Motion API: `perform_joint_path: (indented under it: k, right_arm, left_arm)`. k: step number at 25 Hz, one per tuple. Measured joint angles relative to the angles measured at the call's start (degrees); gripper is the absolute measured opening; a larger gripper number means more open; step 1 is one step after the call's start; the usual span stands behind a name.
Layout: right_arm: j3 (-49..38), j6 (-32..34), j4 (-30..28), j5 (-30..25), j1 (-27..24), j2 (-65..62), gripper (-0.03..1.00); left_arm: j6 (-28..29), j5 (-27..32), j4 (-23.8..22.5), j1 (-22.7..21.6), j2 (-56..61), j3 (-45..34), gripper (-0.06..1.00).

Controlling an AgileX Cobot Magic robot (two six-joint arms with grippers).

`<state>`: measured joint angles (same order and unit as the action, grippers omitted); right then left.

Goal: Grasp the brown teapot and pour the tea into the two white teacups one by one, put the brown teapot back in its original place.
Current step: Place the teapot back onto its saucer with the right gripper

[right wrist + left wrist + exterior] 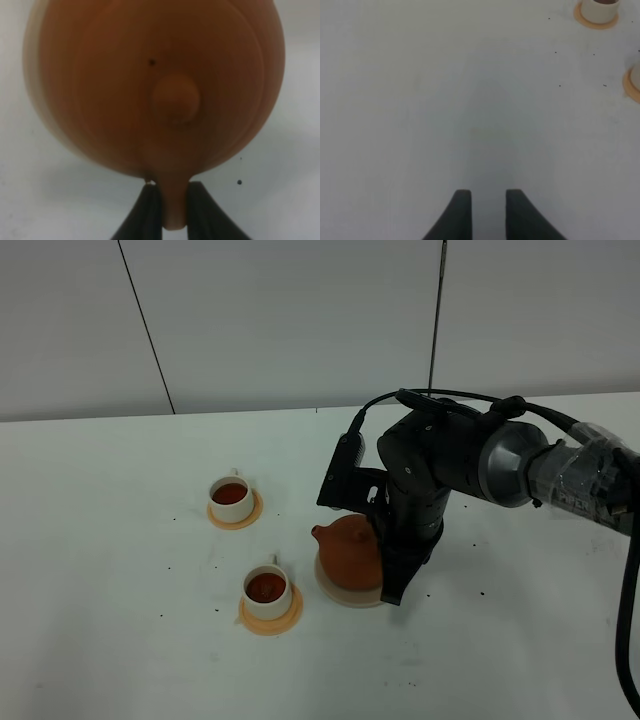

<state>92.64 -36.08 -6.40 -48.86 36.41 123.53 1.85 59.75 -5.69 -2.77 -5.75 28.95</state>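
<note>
Right end effector [168,207] clamping brown teapot [155,85] handle, over beige saucer [335,590], apparently seated, 2 white teacups [231,500] full, left end effector [487,207] narrow.

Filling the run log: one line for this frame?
right claw shut on teapot handle | teapot on saucer | both teacups hold tea | left claw idle

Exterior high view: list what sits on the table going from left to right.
Far white teacup on its orange coaster → near white teacup on its orange coaster → brown teapot on the beige saucer → right arm.
</note>
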Motion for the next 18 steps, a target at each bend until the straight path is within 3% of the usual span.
perform_joint_path:
  k: [10, 18]
  right_arm:
    - [0.0, 0.6, 0.3, -0.5, 0.0, -0.2, 0.34]
    - [0.0, 1.8, -0.4, 0.4, 0.0, -2.3, 0.36]
  left_arm:
    - [0.0, 0.0, 0.0, 0.0, 0.0, 0.0, 0.24]
    - [0.0, 0.0, 0.0, 0.0, 0.0, 0.0, 0.24]
